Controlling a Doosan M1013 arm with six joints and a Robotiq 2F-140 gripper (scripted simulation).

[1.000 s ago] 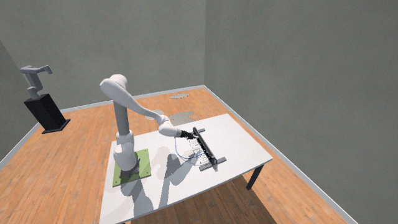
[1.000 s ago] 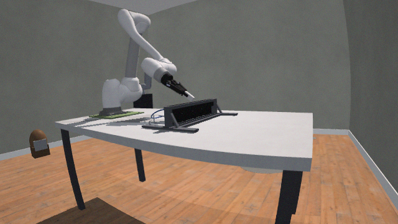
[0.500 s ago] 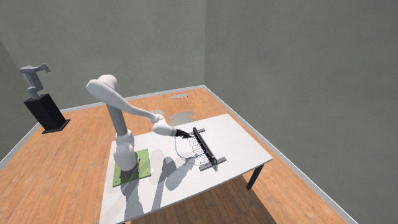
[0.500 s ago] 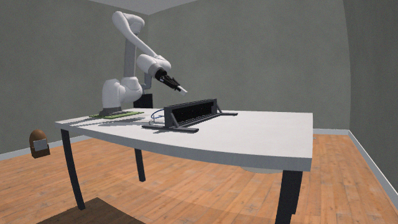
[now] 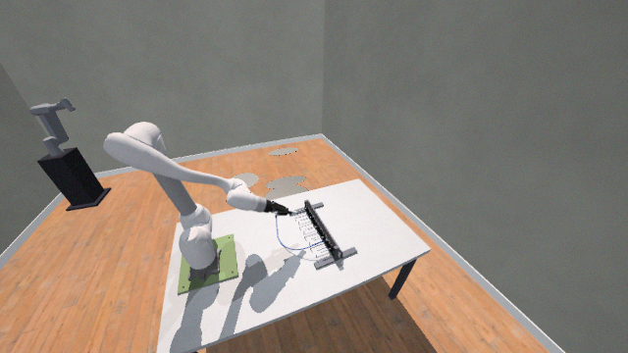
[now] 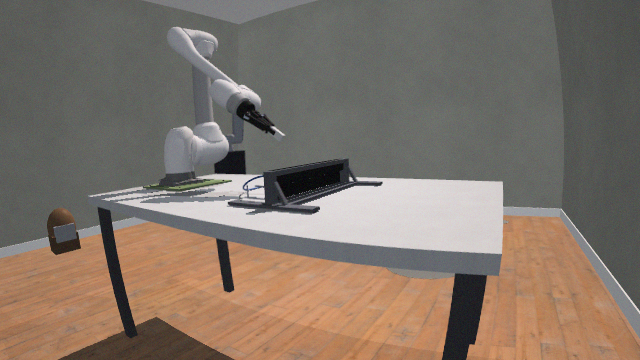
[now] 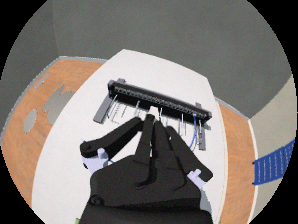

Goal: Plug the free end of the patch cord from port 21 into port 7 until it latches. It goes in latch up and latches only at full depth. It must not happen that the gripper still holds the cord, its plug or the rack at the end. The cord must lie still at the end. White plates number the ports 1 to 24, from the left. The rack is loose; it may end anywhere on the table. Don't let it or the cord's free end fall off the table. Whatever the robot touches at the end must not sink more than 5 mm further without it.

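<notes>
Even, moderate light falls from above; soft grey arm shadows stripe the white rectangular bench (image 5: pixel 388 221) (image 6: pixel 425 215) (image 7: pixel 65 165) behind the black metal jaws (image 5: pixel 290 213) (image 6: pixel 276 132). Grain speckles every view; the wrist view bulges, its corners black.

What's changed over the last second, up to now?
The end effector has risen and drawn back from the rack, toward the robot's base; the arm folded back with it. I see nothing taken hold of or let go. The rack has stayed put, and the blue cord shows no visible shift.
</notes>
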